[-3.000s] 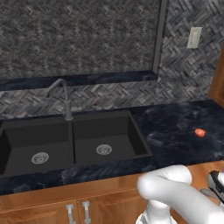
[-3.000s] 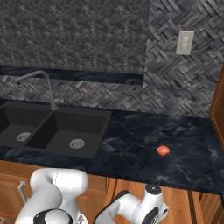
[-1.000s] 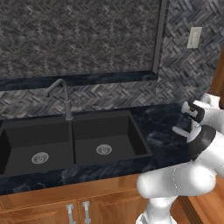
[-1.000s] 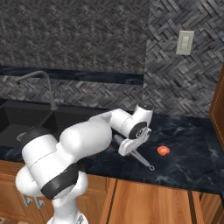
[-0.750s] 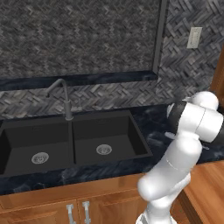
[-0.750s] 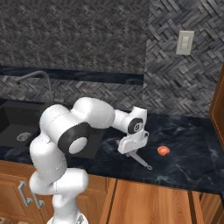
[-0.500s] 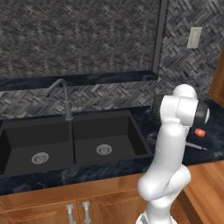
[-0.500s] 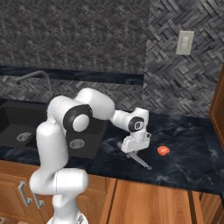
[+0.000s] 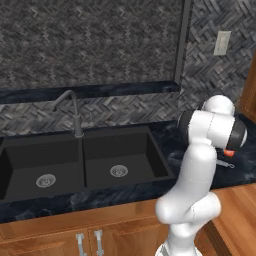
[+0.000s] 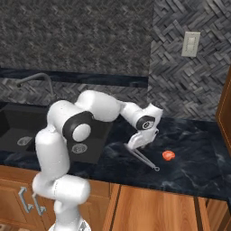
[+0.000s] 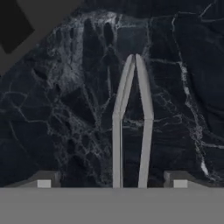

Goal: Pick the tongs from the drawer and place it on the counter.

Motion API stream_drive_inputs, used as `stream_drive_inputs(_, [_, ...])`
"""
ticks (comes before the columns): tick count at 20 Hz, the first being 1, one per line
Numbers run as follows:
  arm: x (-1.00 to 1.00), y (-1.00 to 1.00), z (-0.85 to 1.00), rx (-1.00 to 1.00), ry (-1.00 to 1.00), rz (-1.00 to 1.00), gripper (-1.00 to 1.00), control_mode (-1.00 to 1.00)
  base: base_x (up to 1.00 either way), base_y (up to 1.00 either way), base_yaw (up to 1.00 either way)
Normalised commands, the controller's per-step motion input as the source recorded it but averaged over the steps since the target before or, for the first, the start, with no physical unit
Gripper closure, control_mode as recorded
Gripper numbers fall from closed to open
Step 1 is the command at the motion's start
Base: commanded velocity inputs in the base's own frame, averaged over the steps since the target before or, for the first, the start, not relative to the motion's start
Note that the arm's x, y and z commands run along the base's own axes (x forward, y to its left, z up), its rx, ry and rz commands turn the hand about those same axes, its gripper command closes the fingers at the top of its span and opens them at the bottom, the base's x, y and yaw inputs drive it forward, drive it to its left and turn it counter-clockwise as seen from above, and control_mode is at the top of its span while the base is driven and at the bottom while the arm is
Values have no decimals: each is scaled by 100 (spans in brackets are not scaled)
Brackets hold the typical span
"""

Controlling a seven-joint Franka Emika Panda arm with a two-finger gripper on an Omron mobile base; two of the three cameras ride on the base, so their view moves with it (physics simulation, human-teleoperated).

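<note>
We see the pincer (image 10: pixel 137 145) low over the worktop (image 10: pixel 194 158), with the tongs (image 10: pixel 144 159) slanting from it toward 4 o'clock in the right base view, their far tip at or just above the stone; whether it touches we cannot tell. In the hand view the tongs (image 11: pixel 130 127) run between the two dark fingertips (image 11: pixel 43 181), which stand well out to either side of the two blades; we judge the pincer wide, though contact is hidden at the lower edge.

We judge the tongs light, stiff, springy and slippery metal; the best hold is across both blades near the middle, squeezing them flat.

The right base view shows the red-orange blob (image 10: pixel 168 155) at 3 o'clock of the tongs, just beside their tip yet apart. The left base view shows the black sink (image 9: pixel 90 165) at 9 o'clock of the arm, which covers most of the tongs (image 9: pixel 226 164). The hand view alone shows the blades meeting at 12 o'clock.
</note>
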Motion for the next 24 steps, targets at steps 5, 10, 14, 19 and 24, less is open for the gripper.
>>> stream_drive_inputs(5, [-64,96,18,-12,-78,0,-100,-100,0,0,0])
stream_drive_inputs(10, [-77,100,37,-15,-66,0,-100,-100,0,0,0])
stream_drive_inputs(14, [-83,100,60,-20,-44,1,-100,-100,0,0,0])
stream_drive_inputs(19, [-47,100,83,-15,-6,7,-100,-100,0,0,0])
stream_drive_inputs(24, [-24,100,63,-11,0,6,-100,-100,0,0,0])
